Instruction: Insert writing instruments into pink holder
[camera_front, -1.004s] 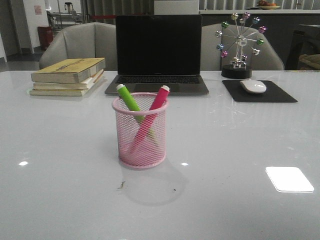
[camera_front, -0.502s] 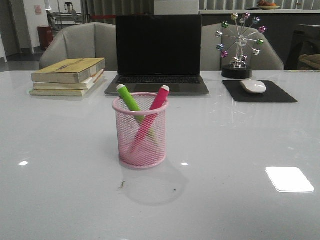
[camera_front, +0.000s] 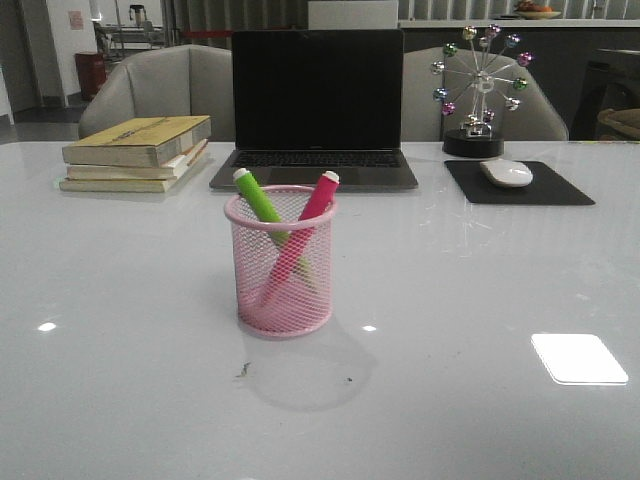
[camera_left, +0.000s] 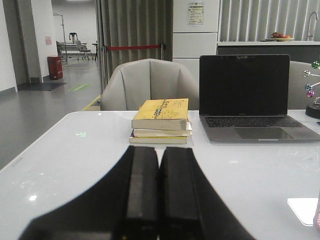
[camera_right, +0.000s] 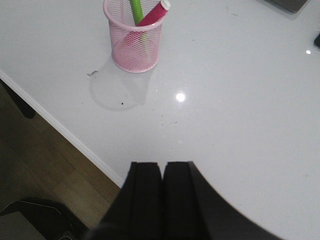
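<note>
Nothing has moved since earlier: both markers, green (camera_front: 258, 197) and pink (camera_front: 316, 200), stand crossed in the holder (camera_front: 280, 262), well clear of both grippers' (camera_left: 159, 200) (camera_right: 161, 200) pressed-together, empty fingers, so the task looks done.

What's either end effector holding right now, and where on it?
Nothing. The left end effector and right end effector are both shut and empty. Both markers already stand in the pink cup.
</note>
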